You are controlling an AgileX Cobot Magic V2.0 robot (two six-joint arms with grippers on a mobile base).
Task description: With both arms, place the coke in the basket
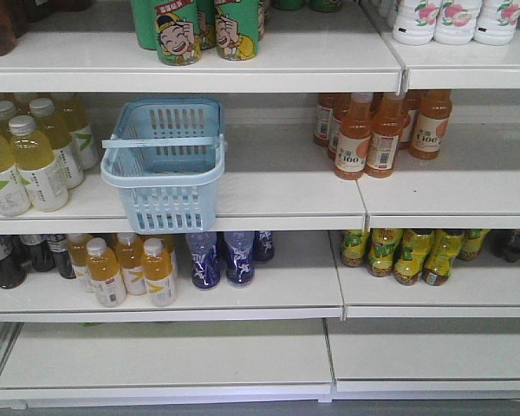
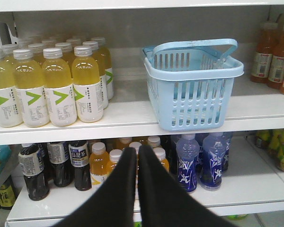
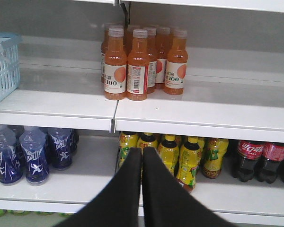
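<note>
At the shelf edge (image 1: 286, 222) the light blue basket (image 1: 165, 204) was perched, easily knocked off by a clumsy drop; left claw (image 2: 137, 158) and right claw (image 3: 142, 158) were closed, empty.

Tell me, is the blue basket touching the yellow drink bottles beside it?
Apart. The left wrist view shows bare white shelf between the basket and the nearest yellow bottle.

The front view faces the shelving (image 1: 286, 186) squarely from farther back, while the nearer wrist views look level at its left and right parts, all three sharing the basket (image 1: 165, 165).
</note>
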